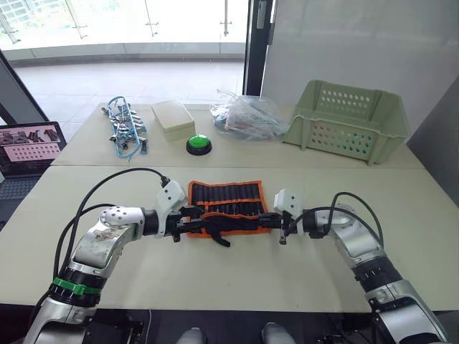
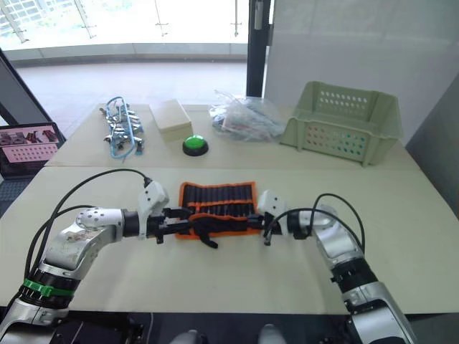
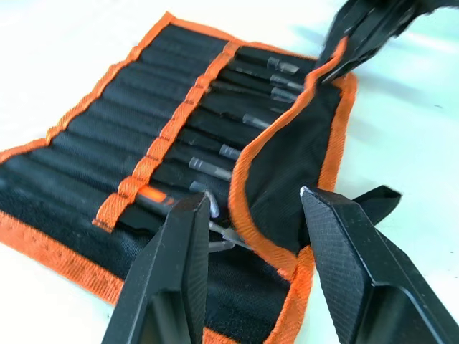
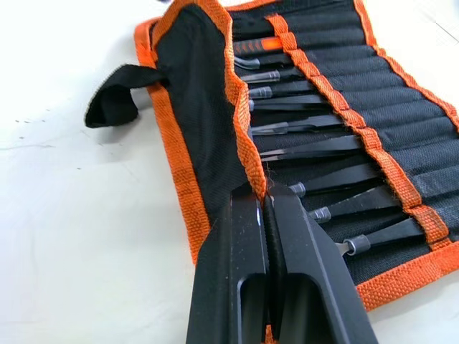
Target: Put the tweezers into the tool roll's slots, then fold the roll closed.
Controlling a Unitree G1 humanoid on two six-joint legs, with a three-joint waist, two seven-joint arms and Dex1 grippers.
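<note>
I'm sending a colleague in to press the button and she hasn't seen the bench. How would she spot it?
On the far table, look between the cream box and the bag of clear plastic. The green button sits near that table's front edge: a round green dome on a black base, the only round thing there.

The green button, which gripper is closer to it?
Left. The left gripper sits at the roll's near-left corner, below the button; the right gripper pinches the flap farther right.

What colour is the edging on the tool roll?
Bright orange, around the black fabric of the tool roll; it shows best in the right wrist view.
</note>
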